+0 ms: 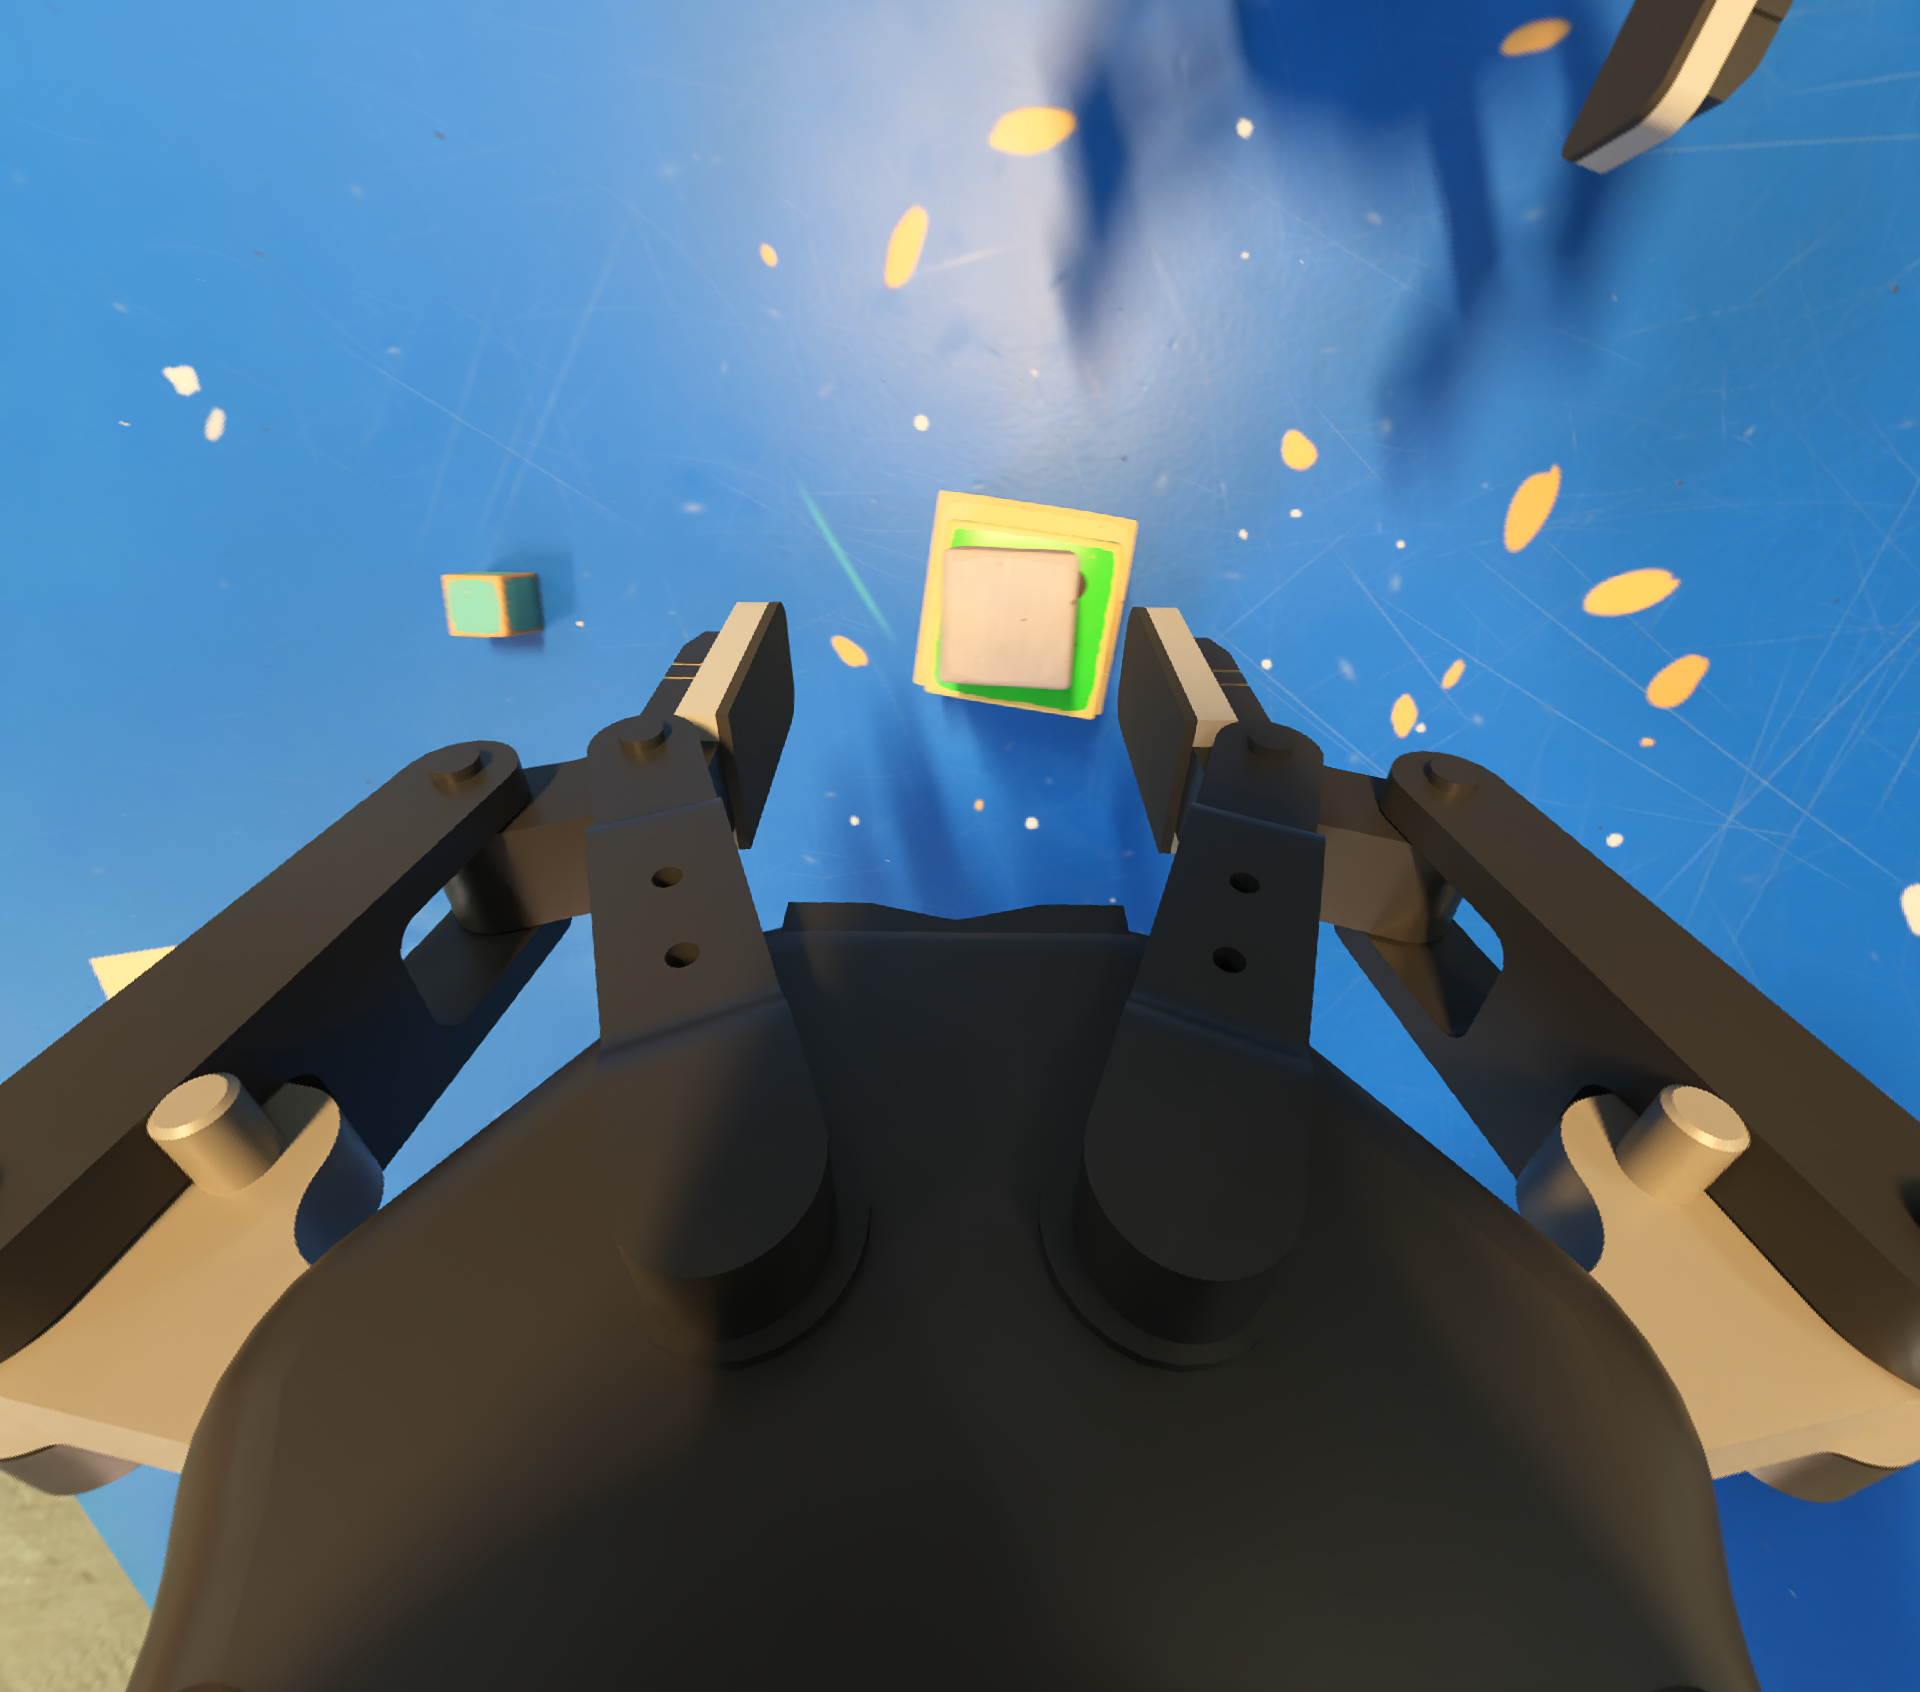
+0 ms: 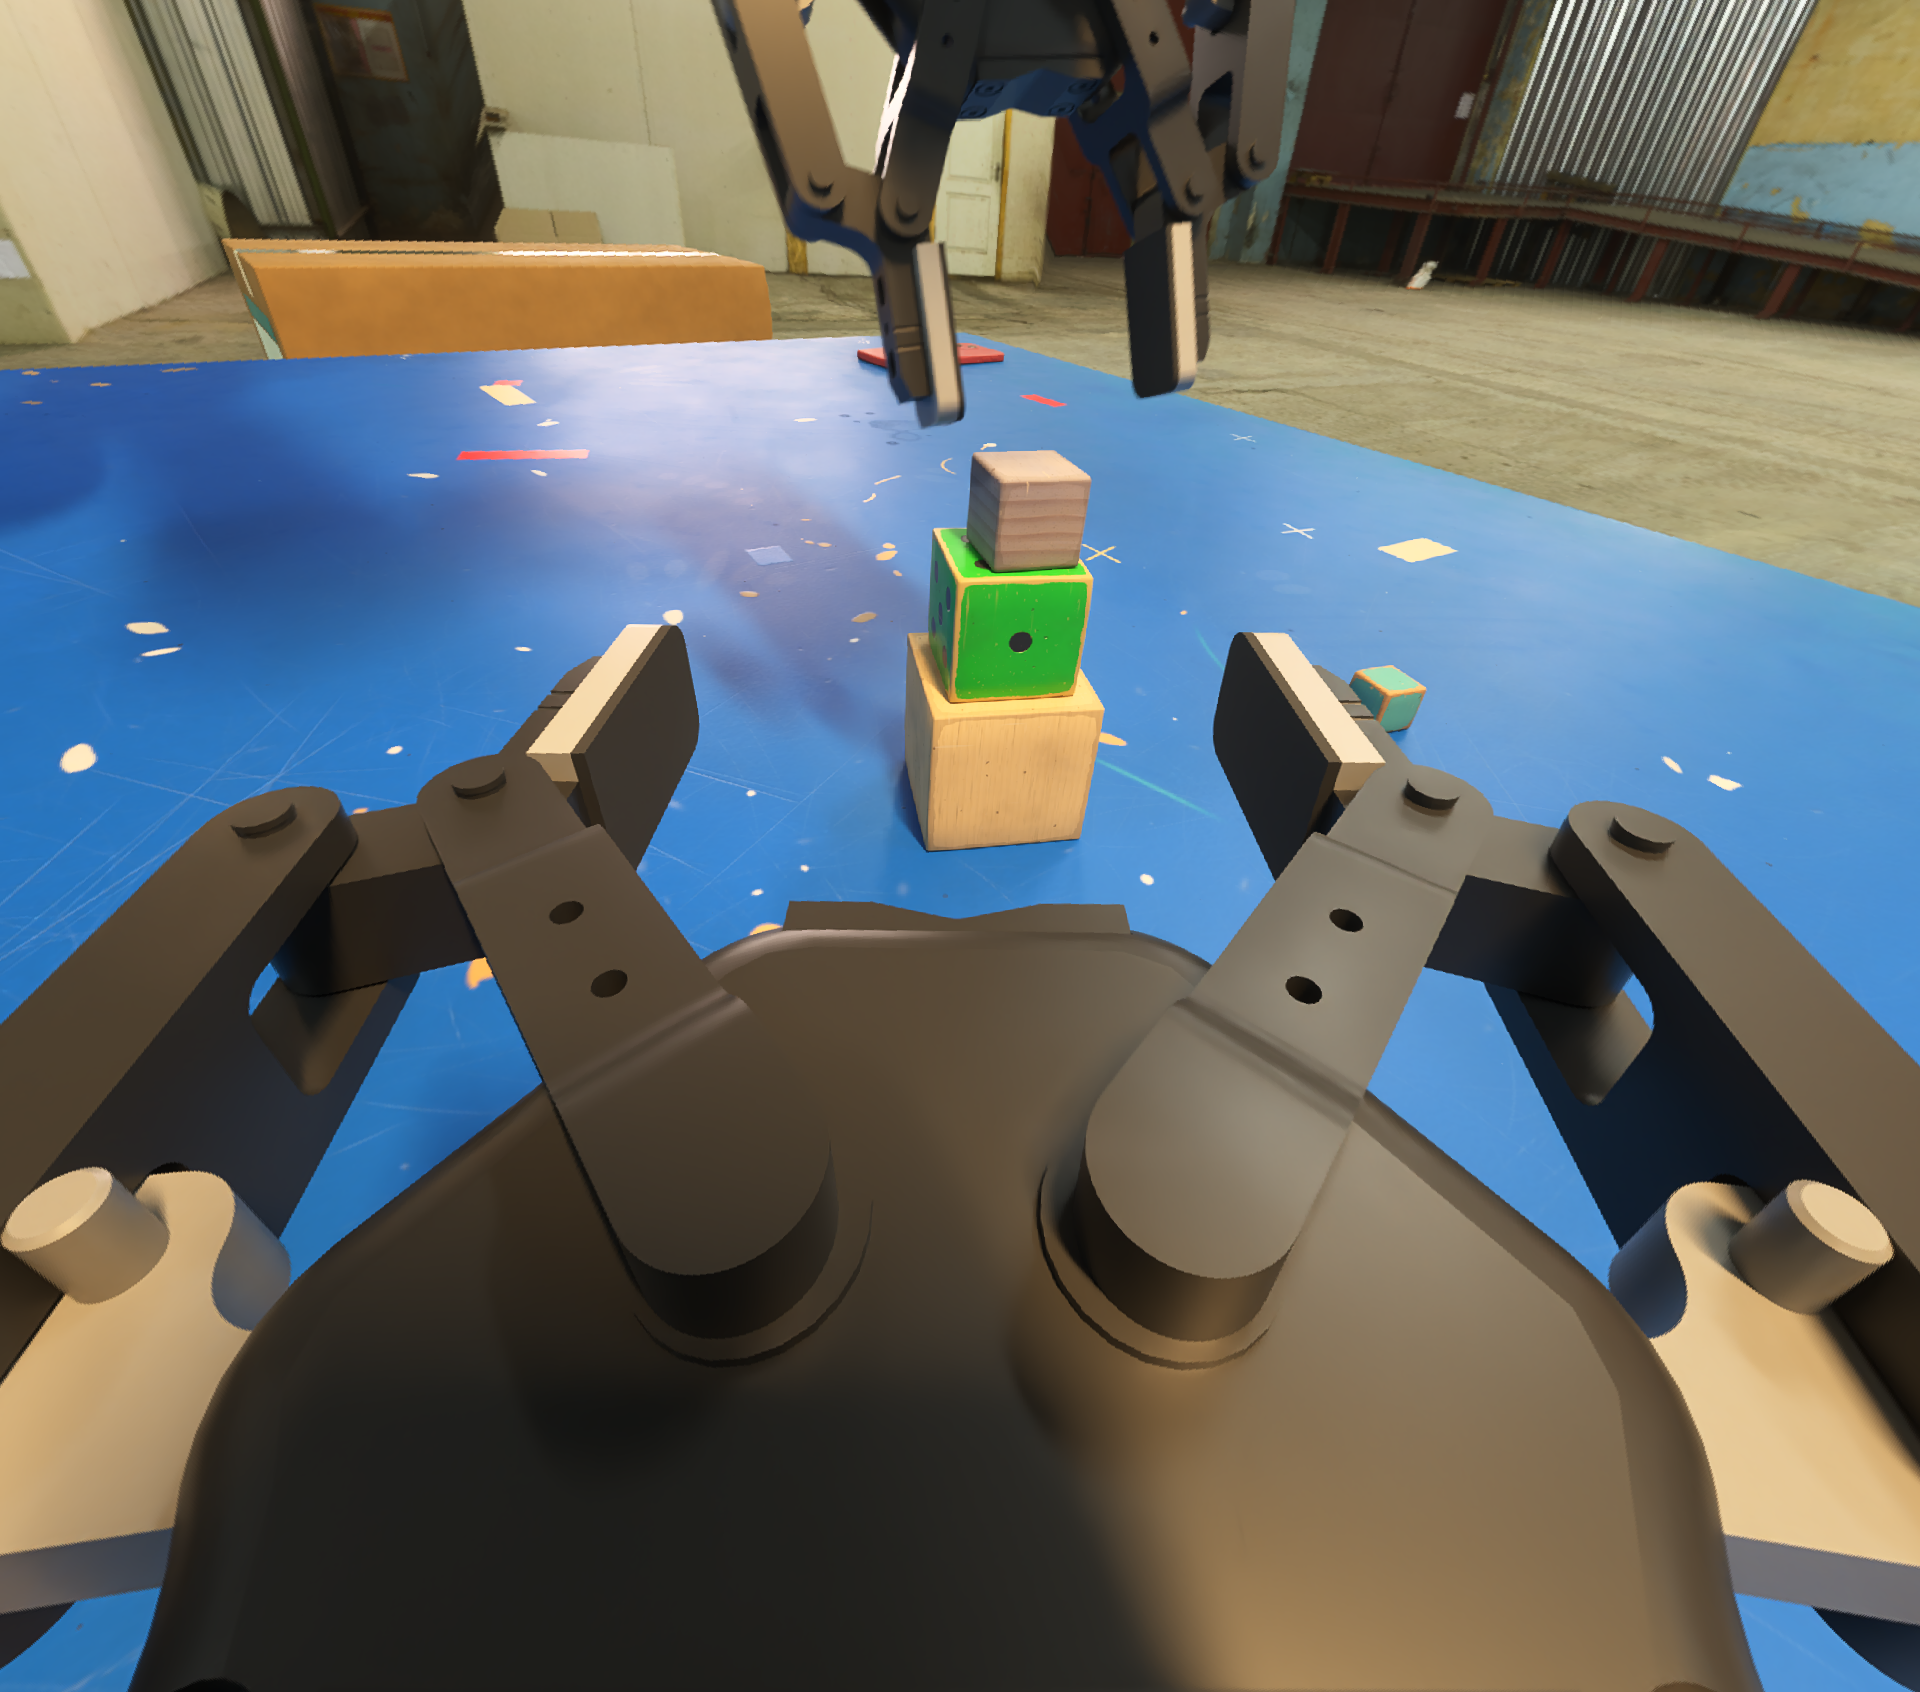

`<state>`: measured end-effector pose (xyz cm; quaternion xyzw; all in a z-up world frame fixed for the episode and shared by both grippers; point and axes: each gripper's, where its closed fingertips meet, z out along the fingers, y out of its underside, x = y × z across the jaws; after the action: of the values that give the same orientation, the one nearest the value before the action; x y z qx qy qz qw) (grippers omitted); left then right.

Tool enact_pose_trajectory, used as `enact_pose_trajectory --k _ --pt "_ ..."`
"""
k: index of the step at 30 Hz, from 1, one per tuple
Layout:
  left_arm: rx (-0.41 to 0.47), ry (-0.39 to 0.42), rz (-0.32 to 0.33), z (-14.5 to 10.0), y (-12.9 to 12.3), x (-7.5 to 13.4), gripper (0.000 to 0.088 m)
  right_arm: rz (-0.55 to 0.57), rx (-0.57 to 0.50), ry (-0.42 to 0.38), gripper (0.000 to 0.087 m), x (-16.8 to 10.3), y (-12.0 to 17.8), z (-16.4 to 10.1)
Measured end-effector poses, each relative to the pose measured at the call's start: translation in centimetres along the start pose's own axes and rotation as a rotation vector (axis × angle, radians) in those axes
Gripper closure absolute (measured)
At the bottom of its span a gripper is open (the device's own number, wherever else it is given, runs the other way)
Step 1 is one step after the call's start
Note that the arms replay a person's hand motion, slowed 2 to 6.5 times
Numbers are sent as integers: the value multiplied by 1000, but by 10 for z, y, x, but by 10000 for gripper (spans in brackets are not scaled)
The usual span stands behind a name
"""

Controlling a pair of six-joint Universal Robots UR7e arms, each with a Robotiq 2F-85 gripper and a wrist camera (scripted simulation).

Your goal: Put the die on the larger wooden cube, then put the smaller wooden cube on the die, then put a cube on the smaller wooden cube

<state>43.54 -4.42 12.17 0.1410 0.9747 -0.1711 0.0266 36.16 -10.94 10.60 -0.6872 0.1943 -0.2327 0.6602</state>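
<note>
Die [image 2: 1016, 640] upright between larger cube [image 2: 1003, 759] and smaller cube [image 2: 1029, 510].

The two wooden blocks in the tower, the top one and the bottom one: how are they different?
The bottom block is bigger and pale yellow; the top block is smaller and greyish with stripy grain. The bottom block stands on the blue table; the top block sits on the green die, a bit off-centre toward one corner. Both are wooden cubes, both stand upright, and no pincer touches either.
</note>
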Motion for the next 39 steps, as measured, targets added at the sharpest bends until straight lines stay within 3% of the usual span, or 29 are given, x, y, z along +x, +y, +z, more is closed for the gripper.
enact_pose_trajectory --k 7,12,23,39 --pt "126 -84 -22 -17 1 -43 309 1 -1 0 20 0 0 0" --pt "186 -113 -43 -13 8 -77 317 1 -2 -2 20 0 0 0" --pt "117 -59 -78 38 37 -120 335 9 1 -5 20 0 0 0" --pt "46 -61 -46 97 49 -153 346 14 6 -7 20 1 -1 0"
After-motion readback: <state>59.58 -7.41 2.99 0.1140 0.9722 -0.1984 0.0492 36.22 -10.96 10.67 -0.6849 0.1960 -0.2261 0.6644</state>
